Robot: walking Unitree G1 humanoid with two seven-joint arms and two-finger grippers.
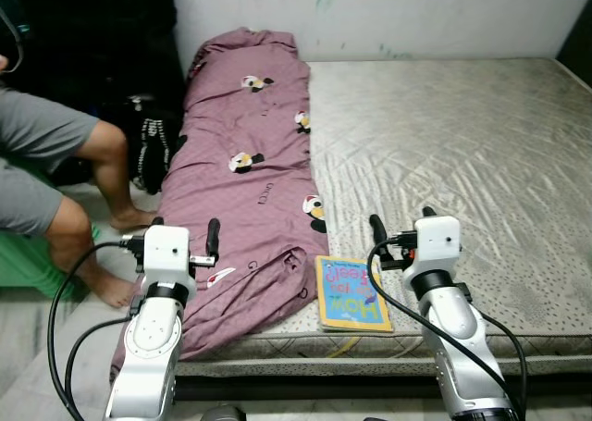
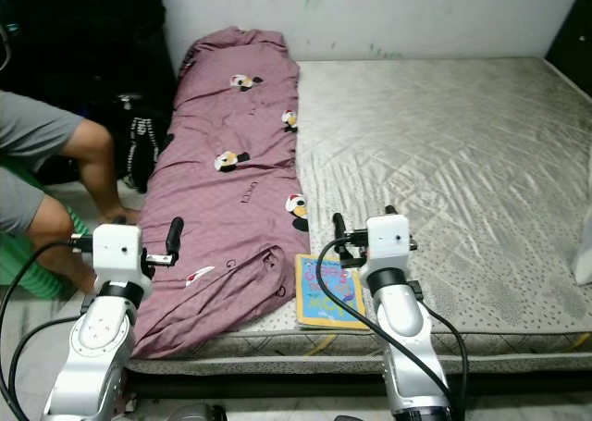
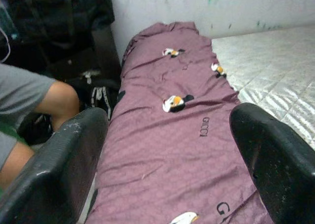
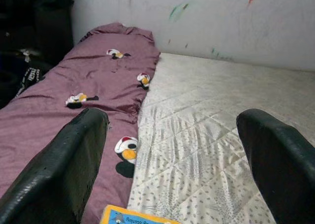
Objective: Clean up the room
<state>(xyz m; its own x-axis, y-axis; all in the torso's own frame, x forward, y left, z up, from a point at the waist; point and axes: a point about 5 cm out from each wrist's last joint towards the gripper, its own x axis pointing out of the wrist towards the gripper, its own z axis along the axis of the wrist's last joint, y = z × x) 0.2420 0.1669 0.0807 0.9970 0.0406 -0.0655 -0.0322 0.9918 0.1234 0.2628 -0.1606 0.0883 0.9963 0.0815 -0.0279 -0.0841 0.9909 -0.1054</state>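
Here, both hands (image 1: 185,234) (image 1: 403,225) raised, agape

The left gripper (image 1: 185,229) hovers with its fingers spread over the near end of a purple duvet (image 1: 245,176) printed with cartoon birds, which runs away from it up the mattress (image 1: 444,153) to the wall. The right gripper (image 1: 402,221), also spread, hangs above bare mattress; just beside it, toward the left gripper, lies a blue and yellow book (image 1: 350,292). Beyond the left gripper's outer side sits a person (image 1: 55,185) in grey shorts.
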